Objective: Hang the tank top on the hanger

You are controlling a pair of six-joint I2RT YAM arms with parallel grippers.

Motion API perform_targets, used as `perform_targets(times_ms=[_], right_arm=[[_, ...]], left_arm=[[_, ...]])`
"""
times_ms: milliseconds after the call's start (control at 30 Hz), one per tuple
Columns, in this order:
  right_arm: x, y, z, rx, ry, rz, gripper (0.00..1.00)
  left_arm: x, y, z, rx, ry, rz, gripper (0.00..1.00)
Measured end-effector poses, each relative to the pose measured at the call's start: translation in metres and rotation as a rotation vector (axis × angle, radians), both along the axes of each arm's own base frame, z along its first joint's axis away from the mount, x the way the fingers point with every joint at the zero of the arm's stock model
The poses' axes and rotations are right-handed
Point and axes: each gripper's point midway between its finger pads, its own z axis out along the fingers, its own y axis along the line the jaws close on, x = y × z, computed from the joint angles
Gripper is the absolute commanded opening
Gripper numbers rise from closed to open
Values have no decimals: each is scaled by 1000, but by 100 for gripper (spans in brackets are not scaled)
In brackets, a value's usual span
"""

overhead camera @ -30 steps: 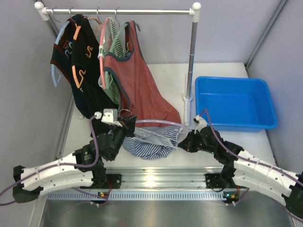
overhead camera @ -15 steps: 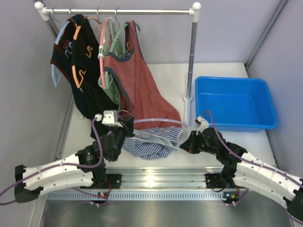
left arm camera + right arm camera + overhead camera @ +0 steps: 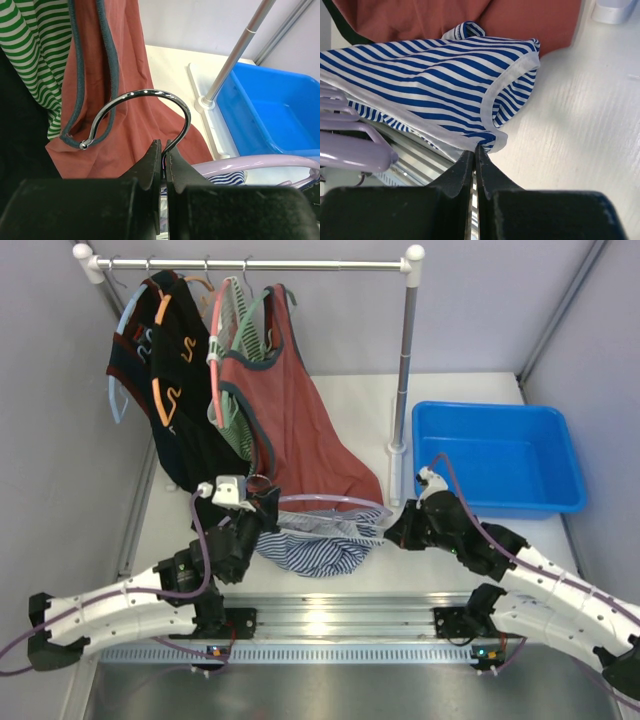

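Presently, the left gripper (image 3: 162, 165) has its fingers pinched tight on the lilac hanger (image 3: 260, 161), just below its metal hook (image 3: 145, 93). The right gripper (image 3: 474, 159) is clamped on the white-trimmed edge of the striped tank top (image 3: 430, 70), which is bunched between both grippers beneath the hanger arm, near the table's (image 3: 580, 140) front edge.

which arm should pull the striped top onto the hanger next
Right. The right gripper is shut on the tank top at its trimmed edge, beside the hanger; the left gripper is busy clamping the hanger below its hook.
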Motion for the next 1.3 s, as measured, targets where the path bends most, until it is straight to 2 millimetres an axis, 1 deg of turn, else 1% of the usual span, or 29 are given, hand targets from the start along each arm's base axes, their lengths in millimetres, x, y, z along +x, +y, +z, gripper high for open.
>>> perform_targets(times_ms=[133,333,567,733,933,1167,1300], right_arm=[[5,-4,6,-40,3,-24,0],[12,-8,19,-82,-15,-41,0],[11,-15,19,-121,-4,-47,0],[12,-18,24,-138,-8,-53,0],[14,-18,37,-143,-24,-45,0],[10,-22,43,-179,-15,-20,0],[11,-14,57,-188,-29,3,0]], left_arm=[[-1,-1,-1,11,1,-8,0],[-1,0,-9,60,11,-12,0],[-1,-1,-11,72,14,-12,0],[0,-3,-16,94,20,-11,0],[3,-4,-25,139,36,8,0],[6,-8,-32,177,49,18,0],[7,-13,-35,201,55,16,0]])
